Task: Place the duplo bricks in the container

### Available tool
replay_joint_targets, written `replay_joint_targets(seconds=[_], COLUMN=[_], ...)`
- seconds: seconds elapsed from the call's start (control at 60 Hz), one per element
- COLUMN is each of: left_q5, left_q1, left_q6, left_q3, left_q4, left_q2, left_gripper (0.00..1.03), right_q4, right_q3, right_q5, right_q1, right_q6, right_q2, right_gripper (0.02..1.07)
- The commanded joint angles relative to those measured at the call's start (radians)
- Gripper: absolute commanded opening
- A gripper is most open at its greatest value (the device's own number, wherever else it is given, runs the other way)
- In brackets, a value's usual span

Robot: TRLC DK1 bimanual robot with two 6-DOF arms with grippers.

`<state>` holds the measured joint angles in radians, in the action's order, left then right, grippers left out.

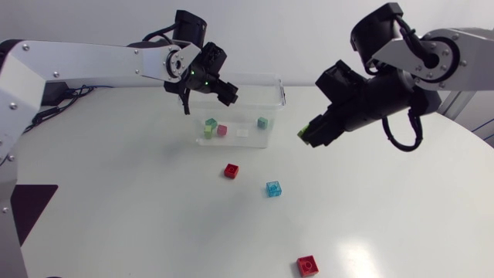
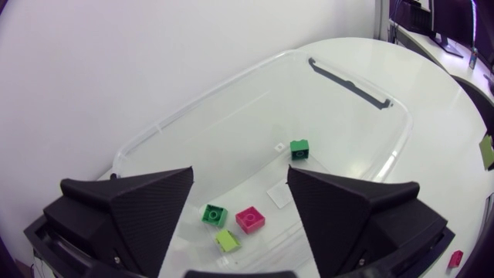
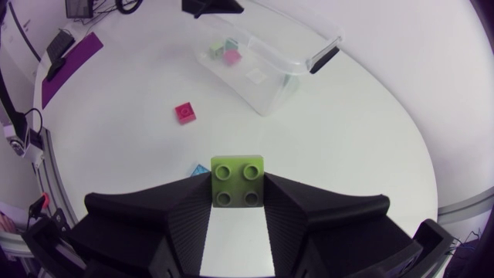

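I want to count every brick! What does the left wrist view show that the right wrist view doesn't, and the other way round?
Only the left wrist view looks down into the container, telling four bricks apart: a dark green brick, a green brick, a pink brick and a small lime brick, beneath the open fingers of the left gripper. Only the right wrist view shows the blue brick on the table and the right gripper shut on a lime four-stud brick. Both show the clear container with bricks inside.

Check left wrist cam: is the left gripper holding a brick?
No, the fingers of the left gripper stand apart with nothing between them; only the container shows beneath.
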<state>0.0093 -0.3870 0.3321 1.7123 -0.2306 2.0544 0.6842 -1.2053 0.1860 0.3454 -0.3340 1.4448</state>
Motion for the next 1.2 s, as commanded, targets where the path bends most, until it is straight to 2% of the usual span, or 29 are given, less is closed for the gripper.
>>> replay_joint_targets(seconds=[0.0,0.233,0.383,0.683,1.183], left_q5=[-0.006,0.011,0.052,0.061,0.061], left_q1=[0.008,-0.027,-0.055,-0.113,-0.147], left_q6=[-0.021,0.022,0.068,0.105,0.105], left_q3=[-0.071,-0.295,-0.395,-0.551,-0.654], left_q4=[0.014,0.014,-0.035,-0.021,0.076], left_q2=[-0.094,-0.307,-0.373,-0.378,-0.281], left_gripper=[0.97,0.97,0.96,0.96,0.96], right_q4=[0.003,-0.032,-0.038,-0.041,-0.032], right_q3=[-0.059,-0.197,-0.286,-0.451,-0.763], right_q5=[0.006,0.004,0.0,-0.011,-0.04], right_q1=[0.006,0.012,0.018,0.038,0.037], right_q6=[0.047,0.096,0.11,0.128,0.148], right_q2=[0.06,0.167,0.238,0.371,0.643], right_gripper=[0.17,0.17,0.17,0.17,0.2])
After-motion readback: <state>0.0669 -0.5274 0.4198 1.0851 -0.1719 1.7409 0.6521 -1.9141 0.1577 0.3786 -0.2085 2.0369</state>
